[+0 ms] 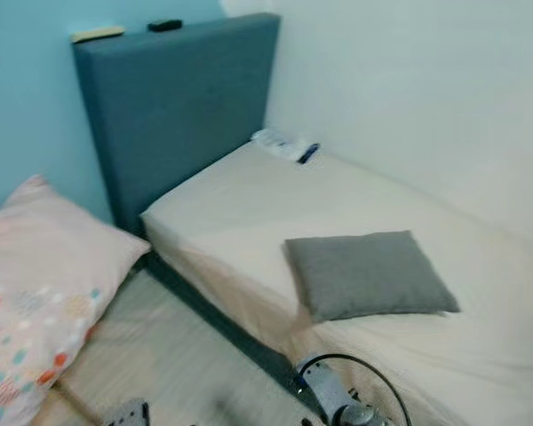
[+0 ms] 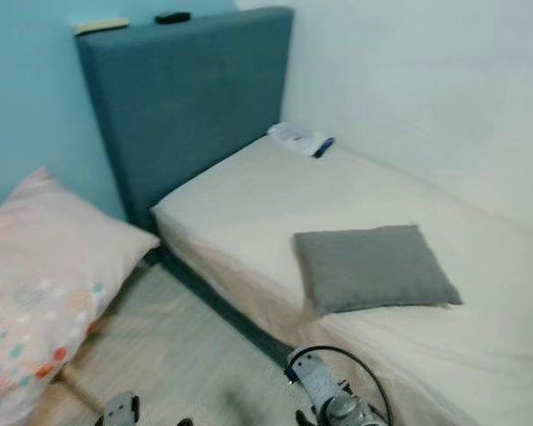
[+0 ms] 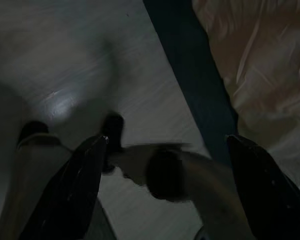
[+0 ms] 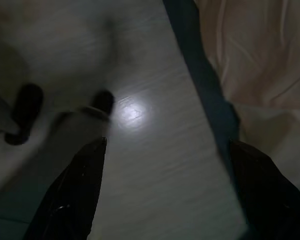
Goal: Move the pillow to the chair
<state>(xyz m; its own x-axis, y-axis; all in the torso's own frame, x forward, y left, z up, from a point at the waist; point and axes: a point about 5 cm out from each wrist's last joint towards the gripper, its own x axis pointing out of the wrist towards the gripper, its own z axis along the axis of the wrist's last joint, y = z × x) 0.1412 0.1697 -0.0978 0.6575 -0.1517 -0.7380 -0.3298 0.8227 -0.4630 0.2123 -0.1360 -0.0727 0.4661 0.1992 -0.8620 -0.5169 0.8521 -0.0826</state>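
A: Seen on the bed (image 1: 249,209)?

B: A gray pillow (image 1: 369,273), square, plain, slightly puffed, with soft pointed corners. Lying flat on the cream sheet, near the bed's outer edge, well apart from the headboard (image 1: 173,98).

A: Anything else up by the head end?

B: A small white and blue bundle (image 1: 285,145) in the corner where mattress meets wall. Too blurred to name, possibly a packet or cloth. On top of the blue headboard, a pale flat thing (image 1: 97,34) and a small black thing (image 1: 164,25).

A: And to the left?

B: A large pink pillow with colored dots (image 1: 40,288), propped beside the bed, over the wood floor (image 1: 173,355). Not touching the gray one, well apart from it.

A: State of the left claw (image 3: 167,187)?

B: Spread wide, holding nothing. Hanging low above the floor, next to the dark bed base (image 3: 192,75) and the draped sheet. Blurred shapes between the fingers (image 3: 75,187), hard to tell what, maybe the robot's own legs and feet.

A: Right claw (image 4: 167,192)?

B: Also spread wide, empty. Pointed down at the pale floor with a bright glare spot, bed base and sheet edge along one side. Dark, so not much more to make out.

A: Any arm visible from the head?

B: Part of a silver arm with a looped black cable (image 1: 351,390) at the bottom edge, below the gray pillow, not touching it.
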